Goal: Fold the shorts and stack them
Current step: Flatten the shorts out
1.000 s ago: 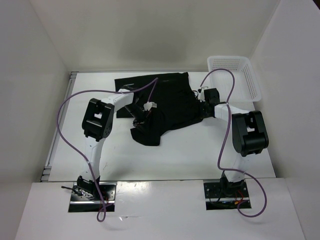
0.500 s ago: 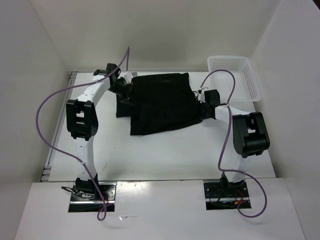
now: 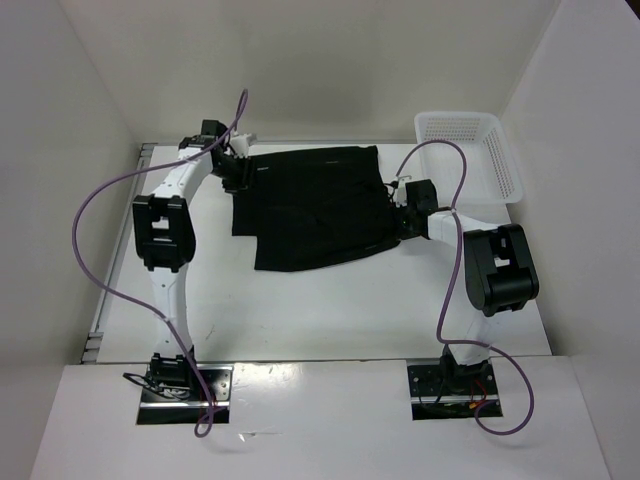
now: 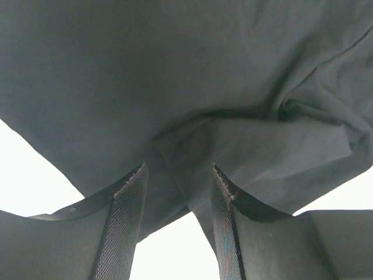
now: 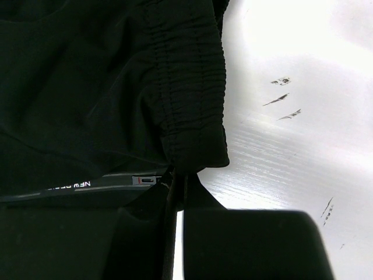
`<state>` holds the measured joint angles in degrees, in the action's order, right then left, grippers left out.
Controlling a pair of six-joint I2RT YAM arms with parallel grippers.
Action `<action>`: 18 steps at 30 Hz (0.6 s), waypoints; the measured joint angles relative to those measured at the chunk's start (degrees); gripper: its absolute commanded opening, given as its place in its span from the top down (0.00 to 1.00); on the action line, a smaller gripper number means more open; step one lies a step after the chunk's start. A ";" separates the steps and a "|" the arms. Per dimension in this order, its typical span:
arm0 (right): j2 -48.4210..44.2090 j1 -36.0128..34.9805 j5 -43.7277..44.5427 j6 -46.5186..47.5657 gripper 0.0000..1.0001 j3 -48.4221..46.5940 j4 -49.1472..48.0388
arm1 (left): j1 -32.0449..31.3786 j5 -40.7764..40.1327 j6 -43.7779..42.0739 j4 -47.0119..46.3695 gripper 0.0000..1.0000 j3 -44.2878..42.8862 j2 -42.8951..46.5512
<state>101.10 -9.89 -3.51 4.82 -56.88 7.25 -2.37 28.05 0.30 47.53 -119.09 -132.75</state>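
Observation:
The black shorts (image 3: 320, 205) lie spread across the far middle of the table. My left gripper (image 3: 235, 170) is at their far left corner. In the left wrist view its two fingers (image 4: 128, 221) stand apart, and the left gripper (image 4: 178, 167) is empty above the shorts. My right gripper (image 3: 402, 215) is at the shorts' right edge. In the right wrist view the right gripper (image 5: 178, 175) is shut on the gathered waistband of the shorts (image 5: 87, 87).
A white mesh basket (image 3: 500, 150) stands at the far right corner, just beyond the right arm. White walls close in the table at the left, back and right. Purple cables loop over both arms.
My left gripper has swung from the middle of the shorts to the far left corner, pulling the fabric out flatter. Its fingers now stand apart. The right arm has barely moved.

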 measured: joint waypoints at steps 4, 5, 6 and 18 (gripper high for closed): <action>-0.07 0.00 -0.22 0.02 1.00 0.00 0.07 | -0.24 -2.58 -0.02 -1.42 0.46 11.06 9.35; -0.07 0.00 -0.24 0.02 1.00 0.00 0.07 | -0.28 -2.71 0.00 -1.16 0.46 14.80 12.66; -0.09 0.00 -0.26 0.02 1.00 0.02 0.09 | -0.46 -2.51 -0.04 -0.42 0.46 18.45 15.98; -0.15 0.00 -0.02 1.09 0.63 0.09 0.48 | -7.13 -4.63 -0.02 -3.17 0.35 41.31 20.22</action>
<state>100.95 -9.89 -3.53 5.91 -56.80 7.73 -9.50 23.42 0.27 44.36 -77.78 -112.53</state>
